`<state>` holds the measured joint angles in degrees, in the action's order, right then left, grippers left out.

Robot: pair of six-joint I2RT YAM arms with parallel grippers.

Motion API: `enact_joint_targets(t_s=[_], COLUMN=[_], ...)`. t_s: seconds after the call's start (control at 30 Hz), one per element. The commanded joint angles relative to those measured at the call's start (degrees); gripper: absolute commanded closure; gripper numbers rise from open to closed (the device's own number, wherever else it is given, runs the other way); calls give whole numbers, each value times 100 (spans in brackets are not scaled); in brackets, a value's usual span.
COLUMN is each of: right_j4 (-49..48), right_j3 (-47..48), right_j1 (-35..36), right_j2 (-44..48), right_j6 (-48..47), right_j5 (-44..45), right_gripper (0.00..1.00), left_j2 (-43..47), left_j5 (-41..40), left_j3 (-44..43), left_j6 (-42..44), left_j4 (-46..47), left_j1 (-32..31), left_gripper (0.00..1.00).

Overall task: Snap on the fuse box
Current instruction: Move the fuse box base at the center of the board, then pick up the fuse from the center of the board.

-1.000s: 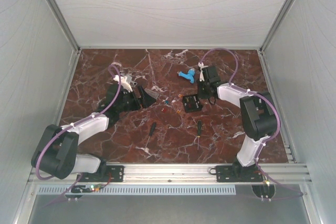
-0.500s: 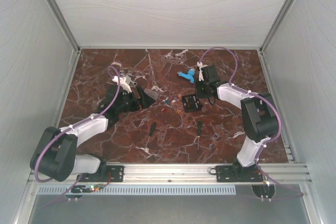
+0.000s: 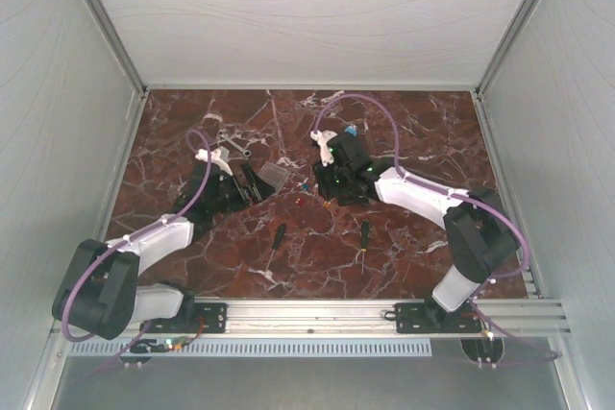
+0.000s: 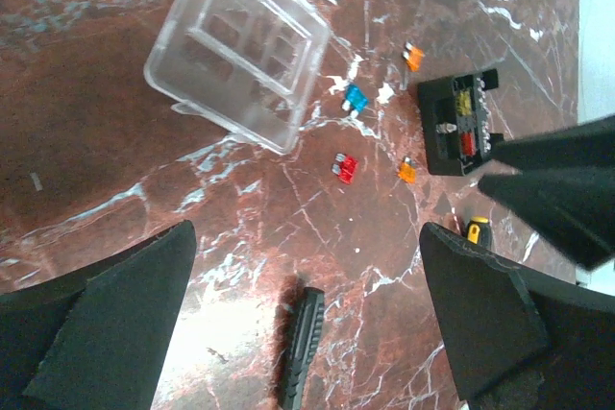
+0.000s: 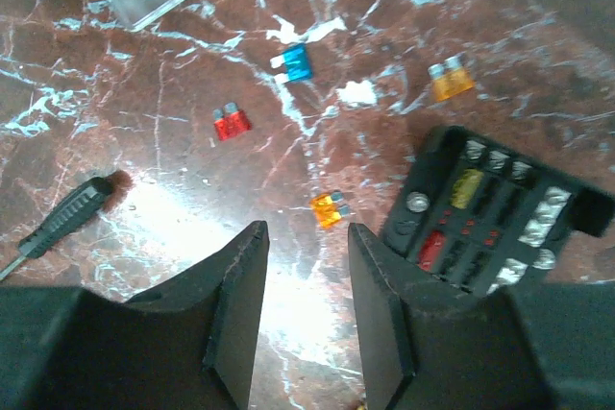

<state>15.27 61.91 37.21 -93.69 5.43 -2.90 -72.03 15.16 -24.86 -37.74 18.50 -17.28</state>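
The right arm has shifted leftward: the left gripper hovers wide open and empty near the clear lid, while the right gripper, jaws now partly apart and empty, hangs beside the black fuse tray on the table.

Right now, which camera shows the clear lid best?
Left wrist: the whole lid lies in view, close up. Right wrist catches only one edge at the frame's top; top external shows it small and faint.

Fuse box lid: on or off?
Off. The clear lid lies apart from the black tray, loose fuses between them.
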Motion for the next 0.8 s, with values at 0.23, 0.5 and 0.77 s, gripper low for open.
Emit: enact_joint_targets(t_s=[0.23,0.5,0.77], right_j4=[176,-12,-193], right_j3=[183,59,70], right_j1=[805,1034,1031], right_j2=[-672,-870,-1119], right_j6=[1657,2427,2609], right_j5=[1508,2676,2945], right_gripper=[63,63,63], left_j2=[58,23,-17], left_j5=[120,183,232], left_j3=[61,69,95], left_j6=[-221,-225,-242], left_j4=[206,262,334], left_j1=[223,225,224], left_gripper=[0,0,0])
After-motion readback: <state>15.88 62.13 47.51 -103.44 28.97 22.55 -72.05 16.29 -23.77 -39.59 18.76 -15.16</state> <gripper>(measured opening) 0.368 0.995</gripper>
